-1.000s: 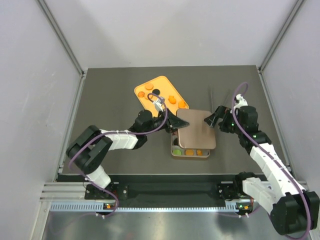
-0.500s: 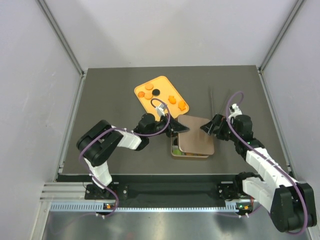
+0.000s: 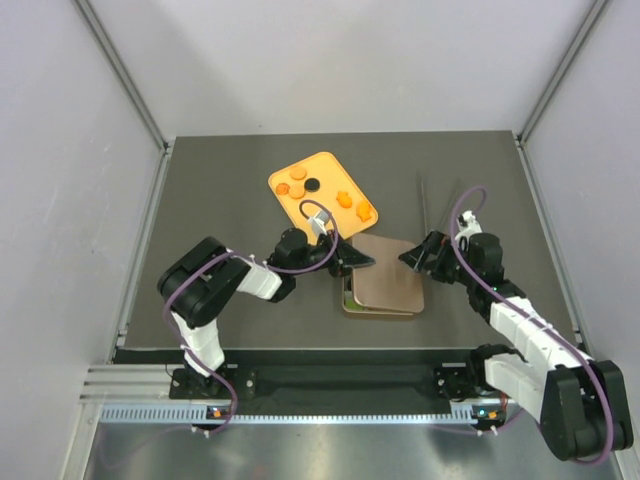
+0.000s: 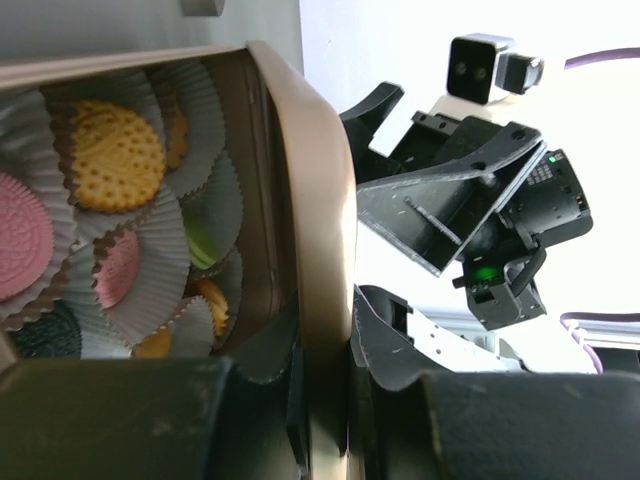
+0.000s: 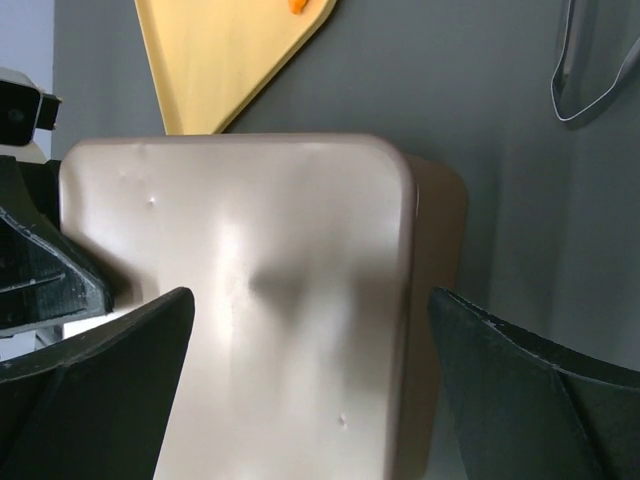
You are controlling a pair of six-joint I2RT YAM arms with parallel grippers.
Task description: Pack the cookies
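Observation:
A brown tin lid (image 3: 386, 284) lies almost flat over the square tin (image 3: 348, 298), whose left strip still shows. My left gripper (image 3: 352, 262) is shut on the lid's left rim (image 4: 322, 250), one finger inside and one outside. Under the lid, cookies sit in white paper cups: a yellow one (image 4: 110, 155) and a pink one (image 4: 15, 235) among several. More cookies, orange (image 3: 298, 177) and black (image 3: 312, 184), lie on the orange tray (image 3: 322, 168). My right gripper (image 3: 414, 258) hangs open at the lid's right side, its fingers (image 5: 100, 385) spread wide over the lid top (image 5: 260, 300), holding nothing.
Thin metal tongs (image 3: 424, 202) lie on the dark table right of the tray, also seen as tongs (image 5: 598, 62) in the right wrist view. The orange tray's corner (image 5: 235, 55) is just behind the tin. Grey walls close in both sides.
The lid has come down from a raised tilt to nearly flat on the tin, covering most of the cookies. The right gripper moved down and closer to the lid.

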